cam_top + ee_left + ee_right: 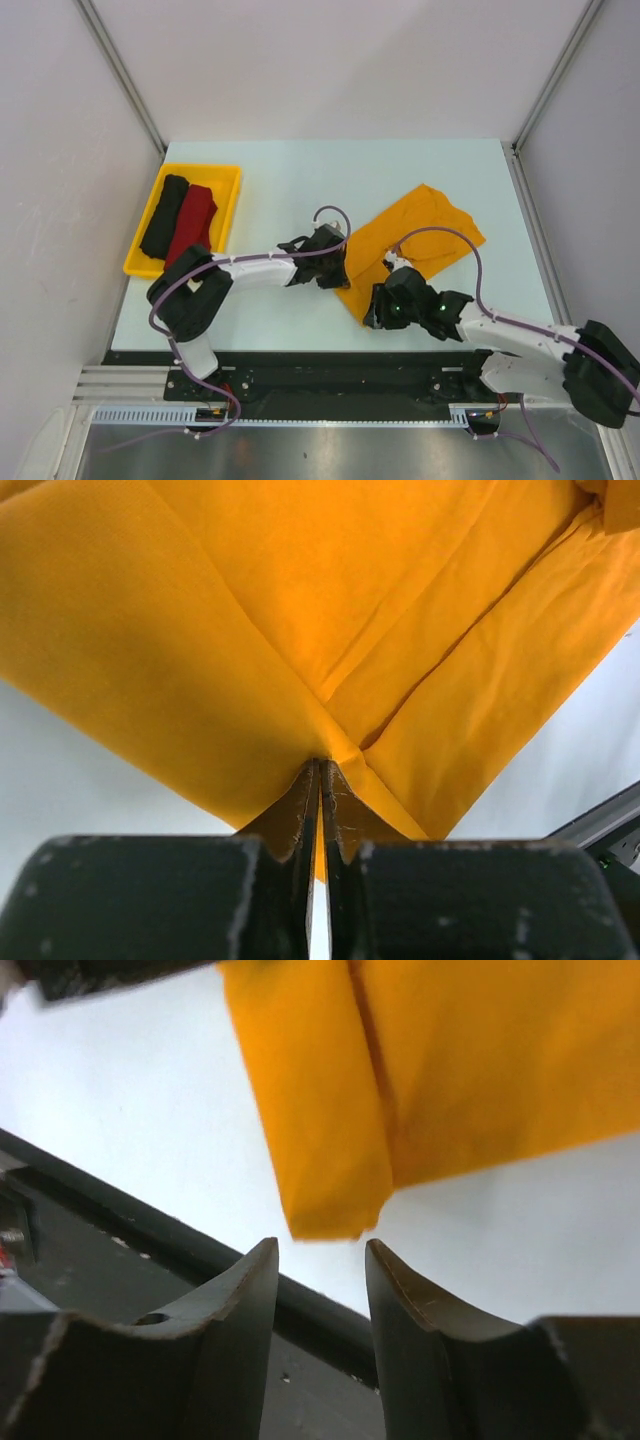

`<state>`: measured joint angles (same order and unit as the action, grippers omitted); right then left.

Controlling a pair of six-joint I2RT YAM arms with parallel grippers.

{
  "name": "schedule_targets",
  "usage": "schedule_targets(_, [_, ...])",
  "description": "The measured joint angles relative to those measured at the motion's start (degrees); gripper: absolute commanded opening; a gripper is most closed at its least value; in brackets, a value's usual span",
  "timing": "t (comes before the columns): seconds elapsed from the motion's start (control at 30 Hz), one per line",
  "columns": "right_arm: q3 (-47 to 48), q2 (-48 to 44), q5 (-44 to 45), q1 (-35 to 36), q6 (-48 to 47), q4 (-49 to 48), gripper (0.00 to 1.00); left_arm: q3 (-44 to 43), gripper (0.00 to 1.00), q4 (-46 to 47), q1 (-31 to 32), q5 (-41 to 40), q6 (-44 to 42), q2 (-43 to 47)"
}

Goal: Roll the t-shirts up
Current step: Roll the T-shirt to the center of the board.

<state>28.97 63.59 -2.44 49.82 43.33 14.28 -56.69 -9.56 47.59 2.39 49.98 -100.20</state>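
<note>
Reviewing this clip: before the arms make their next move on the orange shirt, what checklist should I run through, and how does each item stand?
1. The left claw shut on an edge of the mustard-orange cloth t-shirt: ok.
2. The right claw gripping it: not ok; jaws open, the folded corner lies just beyond its fingertips.
3. Shirt flat, ready to roll: not ok; diagonal, creased, partly folded over.
4. The black rolled shirt and dark red rolled shirt inside the rigid yellow plastic tray, apart from the work: ok.
5. Cloth snagged under either arm: cannot tell.

orange t-shirt [415,240]: 1 | dark red roll [193,225]: 1 | black roll [165,215]: 1 | yellow tray [205,172]: 1 | arms [255,268] [520,335]: 2
</note>
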Motion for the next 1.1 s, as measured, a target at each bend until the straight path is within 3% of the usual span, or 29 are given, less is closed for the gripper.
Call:
schedule_targets(0.17, [3.5,-3.7,16.0,10.9,-1.5,7.8,0.45,-1.4,0.11,-0.4,0.0,0.3,-0.1,-1.1])
schedule_targets(0.4, [12.0,5.2,30.5,19.4,-7.8,10.3,0.52,-4.5,0.10,-1.4,0.0,1.1,-0.5,-3.8])
schedule_targets(0.67, [13.9,15.8,35.4,21.9,-13.5,8.3,0.55,-5.3,0.10,-1.7,-0.2,2.0,-0.5,-4.8])
schedule_targets(0.93, [13.9,20.9,35.8,21.9,-15.1,6.8,0.51,-6.1,0.10,-1.9,-0.5,2.9,-0.5,-5.7])
schedule_targets(1.1, [13.9,21.3,35.8,22.1,-15.1,6.6,0.55,-6.7,0.09,-1.9,-0.6,3.5,-0.5,-6.2])
